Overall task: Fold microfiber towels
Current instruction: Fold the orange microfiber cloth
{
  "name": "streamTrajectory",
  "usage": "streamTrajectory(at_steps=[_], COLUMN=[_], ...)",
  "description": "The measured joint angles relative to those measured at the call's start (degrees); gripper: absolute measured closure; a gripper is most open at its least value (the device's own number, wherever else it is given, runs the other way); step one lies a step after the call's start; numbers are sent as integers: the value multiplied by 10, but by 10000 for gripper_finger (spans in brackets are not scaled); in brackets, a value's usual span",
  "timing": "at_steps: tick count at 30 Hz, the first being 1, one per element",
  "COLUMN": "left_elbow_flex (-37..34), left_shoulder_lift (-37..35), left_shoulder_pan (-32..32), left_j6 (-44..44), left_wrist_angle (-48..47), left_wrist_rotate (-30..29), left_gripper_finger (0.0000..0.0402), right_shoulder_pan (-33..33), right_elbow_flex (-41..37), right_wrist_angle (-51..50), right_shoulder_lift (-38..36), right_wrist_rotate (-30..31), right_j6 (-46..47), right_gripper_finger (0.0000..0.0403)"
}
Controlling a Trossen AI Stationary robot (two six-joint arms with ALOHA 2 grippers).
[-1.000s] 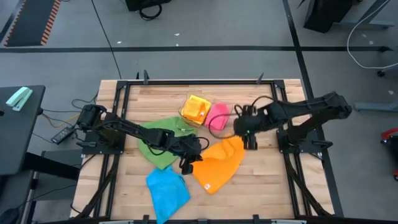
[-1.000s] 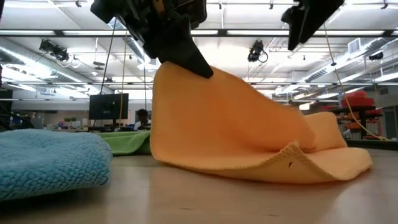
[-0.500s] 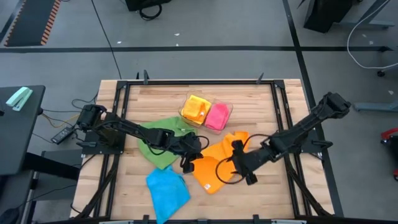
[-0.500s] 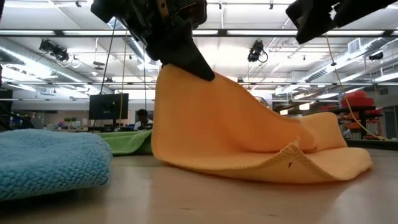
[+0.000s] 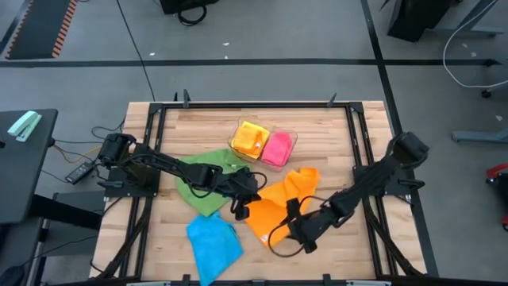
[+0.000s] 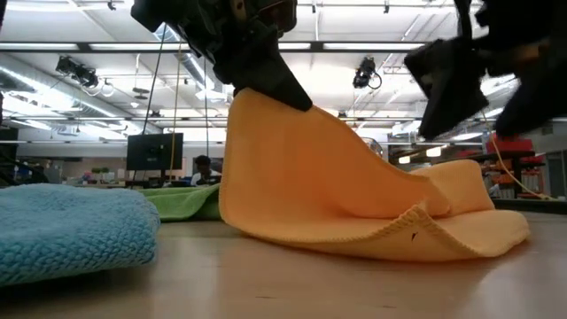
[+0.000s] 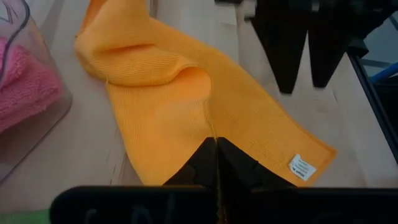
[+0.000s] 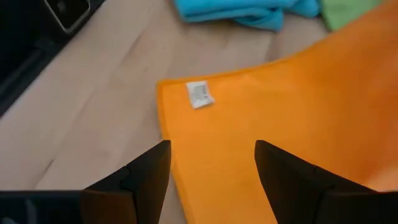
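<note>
The orange towel [image 5: 279,205] lies mid-table, its left corner raised by my left gripper [image 5: 242,204], which is shut on it; the raised corner also shows in the low view [image 6: 266,96]. My right gripper [image 5: 298,228] is open and hovers over the towel's near corner, where the white tag is [image 8: 199,94]. Its fingers [image 8: 146,174] stand apart above the cloth and touch nothing. A green towel [image 5: 200,184] and a blue towel [image 5: 213,242] lie flat on the table to the left. Yellow [image 5: 249,137] and pink [image 5: 278,148] towels sit in the clear tray. My left gripper pinches the orange towel's left corner [image 7: 211,134] between its two shut fingers, coming slanting down from the table's left. That corner is lifted clear of the table. The cloth slopes down slack from it, and the rest [image 6: 416,235] lies on the table.
The clear tray [image 5: 292,137] stands at the far middle of the table. The green towel lies under my left arm and the blue towel near the front edge. Bare wood shows at the table's right [image 5: 341,167] and near right.
My right gripper has gone from beside the tray toward the table's near edge and somewhat left, coming down low over the orange towel's tagged corner. It has stayed open. My left gripper has kept the raised corner nearly still.
</note>
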Motion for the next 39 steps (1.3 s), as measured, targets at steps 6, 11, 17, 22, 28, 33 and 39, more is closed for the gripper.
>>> streamTrajectory(at_steps=[6, 11, 17, 22, 28, 33, 39], left_elbow_flex=[0, 0, 0, 0, 0, 0, 0], left_shoulder_lift=[0, 0, 0, 0, 0, 0, 0], left_shoulder_pan=[0, 0, 1, 1, 1, 1, -7], left_j6=[0, -1, -2, -3, -3, -2, 2], left_wrist_angle=[1, 6, 13, 18, 18, 39, 52], left_wrist_rotate=[0, 0, -2, -2, -2, -17, -17], left_gripper_finger=[373, 373, 390, 382, 372, 365, 321], right_shoulder_pan=[8, 23, 27, 14, 7, 9, 27], right_elbow_flex=[42, 86, 119, 131, 130, 131, 128], right_wrist_angle=[33, 37, 40, 42, 27, -3, -118], right_shoulder_lift=[81, 134, 184, 202, 200, 190, 131], right_wrist_rotate=[-8, -12, -4, -5, -24, -81, -170], right_j6=[-22, -52, -68, -72, -51, -35, -13], right_gripper_finger=[162, 178, 210, 249, 345, 394, 395])
